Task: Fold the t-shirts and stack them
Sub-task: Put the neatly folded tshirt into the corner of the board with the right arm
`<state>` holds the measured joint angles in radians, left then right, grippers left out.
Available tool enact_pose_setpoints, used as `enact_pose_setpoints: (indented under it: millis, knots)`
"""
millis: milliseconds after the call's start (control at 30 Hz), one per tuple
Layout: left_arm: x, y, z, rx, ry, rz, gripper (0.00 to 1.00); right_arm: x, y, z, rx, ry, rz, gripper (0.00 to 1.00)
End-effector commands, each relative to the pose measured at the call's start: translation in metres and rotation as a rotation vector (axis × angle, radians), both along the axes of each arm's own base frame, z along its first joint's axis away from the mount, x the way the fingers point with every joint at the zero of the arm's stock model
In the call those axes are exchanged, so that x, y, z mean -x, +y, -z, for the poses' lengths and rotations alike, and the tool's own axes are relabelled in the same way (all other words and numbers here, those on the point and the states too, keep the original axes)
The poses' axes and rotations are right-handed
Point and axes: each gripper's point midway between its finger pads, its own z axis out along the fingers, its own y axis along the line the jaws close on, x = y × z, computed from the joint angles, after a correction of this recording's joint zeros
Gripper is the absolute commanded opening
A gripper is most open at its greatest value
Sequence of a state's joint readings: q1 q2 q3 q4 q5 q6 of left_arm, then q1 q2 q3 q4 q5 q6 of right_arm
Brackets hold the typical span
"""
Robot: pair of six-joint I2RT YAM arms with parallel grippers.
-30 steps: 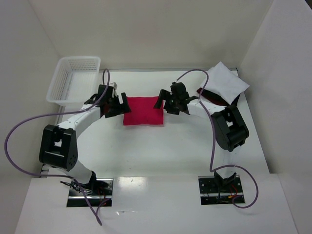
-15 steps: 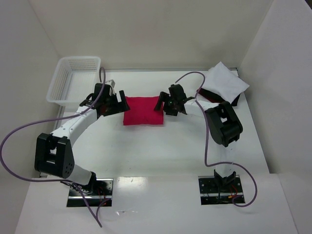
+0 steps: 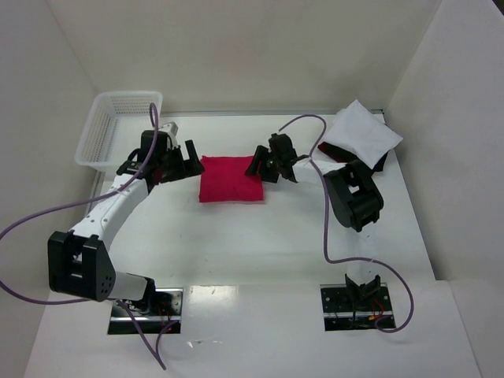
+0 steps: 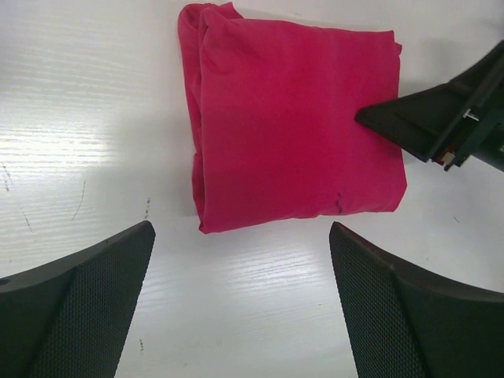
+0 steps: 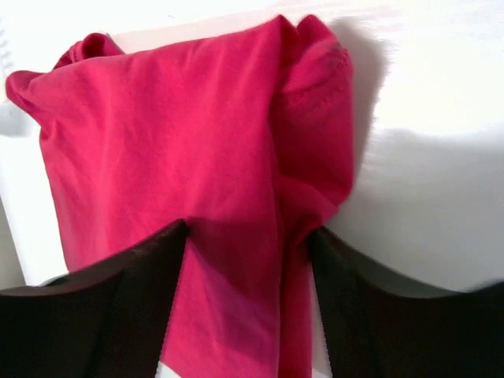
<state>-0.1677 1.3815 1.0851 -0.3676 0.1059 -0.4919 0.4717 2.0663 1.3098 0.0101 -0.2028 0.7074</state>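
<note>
Found the red t-shirt (image 3: 231, 179) folded into a compact rectangle, lying flat at the middle of the counter (image 3: 260, 236). Found the white t-shirt (image 3: 362, 135) folded too, at the far right corner, well apart from the red one and resting on a dark cloth (image 3: 381, 163) mostly hidden beneath. Judged the folding largely done, with the red piece not yet stacked on the others. Saw the left tool (image 4: 244, 299) spread wide and empty, just beside the red shirt's left edge. Saw the right tool (image 5: 248, 236) astride the opposite edge, cloth between its fingers; could not tell whether pinched or merely straddled. Noted the mesh basket (image 3: 118, 126) at the far left, apart from the shirts.
</note>
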Motion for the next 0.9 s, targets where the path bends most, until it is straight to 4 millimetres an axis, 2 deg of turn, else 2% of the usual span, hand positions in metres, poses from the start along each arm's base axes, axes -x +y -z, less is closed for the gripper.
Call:
enact_pose_setpoints:
  millis: [0, 33, 67, 100, 133, 200, 233, 267, 300, 400, 433, 500, 533, 633, 667, 700, 733, 767, 800, 867]
  knots:
    - [-0.001, -0.001, -0.027, -0.009, -0.07, 0.043, 0.99, 0.016, 0.005, 0.04, 0.064, 0.09, -0.016, 0.64]
    - [-0.002, -0.001, -0.034, -0.007, -0.088, 0.043, 0.99, 0.014, 0.004, 0.038, 0.071, 0.086, -0.009, 0.62]
    - [0.0, -0.001, -0.032, -0.008, -0.079, 0.043, 0.99, 0.011, 0.006, 0.039, 0.065, 0.09, -0.001, 0.56]
    - [0.0, -0.001, -0.032, -0.008, -0.079, 0.043, 0.99, 0.014, 0.004, 0.045, 0.075, 0.109, -0.001, 0.49]
    - [0.0, 0.003, -0.036, -0.015, -0.091, 0.041, 0.99, 0.012, 0.006, 0.042, 0.071, 0.101, -0.001, 0.34]
    - [0.0, 0.001, -0.036, -0.009, -0.091, 0.048, 0.99, 0.008, 0.003, 0.041, 0.086, 0.094, 0.015, 0.23]
    - [0.0, 0.001, -0.036, -0.009, -0.091, 0.048, 0.99, 0.007, 0.002, 0.04, 0.092, 0.1, 0.03, 0.11]
    - [0.003, 0.002, -0.037, -0.016, -0.093, 0.054, 0.99, 0.004, 0.001, 0.038, 0.101, 0.096, 0.039, 0.04]
    - [0.003, 0.002, -0.037, -0.016, -0.093, 0.054, 0.99, 0.002, -0.001, 0.037, 0.112, 0.092, 0.05, 0.0]
    - [0.002, 0.004, -0.04, -0.018, -0.095, 0.058, 0.99, -0.01, -0.004, 0.026, 0.146, 0.062, 0.066, 0.0]
    - [0.003, 0.004, -0.043, -0.017, -0.104, 0.058, 0.99, -0.022, -0.004, 0.009, 0.135, 0.031, 0.083, 0.0]
    - [0.005, 0.003, -0.042, -0.019, -0.097, 0.071, 0.99, -0.033, -0.017, -0.009, 0.146, 0.006, 0.087, 0.0]
    - [0.004, 0.008, -0.049, -0.025, -0.118, 0.067, 0.99, -0.049, -0.027, -0.023, 0.147, -0.022, 0.116, 0.0]
    - [0.004, 0.008, -0.049, -0.025, -0.123, 0.089, 0.99, -0.071, -0.047, -0.065, 0.153, -0.098, 0.143, 0.0]
    - [0.004, 0.008, -0.049, -0.025, -0.123, 0.089, 0.99, -0.083, -0.065, -0.078, 0.153, -0.12, 0.173, 0.0]
    - [0.005, 0.006, -0.049, -0.019, -0.122, 0.096, 0.99, -0.085, -0.073, -0.083, 0.159, -0.109, 0.172, 0.0]
    - [0.004, 0.011, -0.042, -0.03, -0.098, 0.092, 0.99, -0.097, -0.081, -0.105, 0.16, -0.152, 0.178, 0.0]
    - [0.005, 0.009, -0.042, -0.022, -0.097, 0.102, 0.99, -0.107, -0.1, -0.108, 0.17, -0.153, 0.207, 0.0]
    - [0.007, 0.008, -0.037, -0.025, -0.082, 0.116, 0.99, -0.11, -0.11, -0.113, 0.18, -0.153, 0.216, 0.0]
    - [0.008, 0.008, -0.033, -0.025, -0.071, 0.116, 0.99, -0.122, -0.126, -0.137, 0.183, -0.197, 0.227, 0.0]
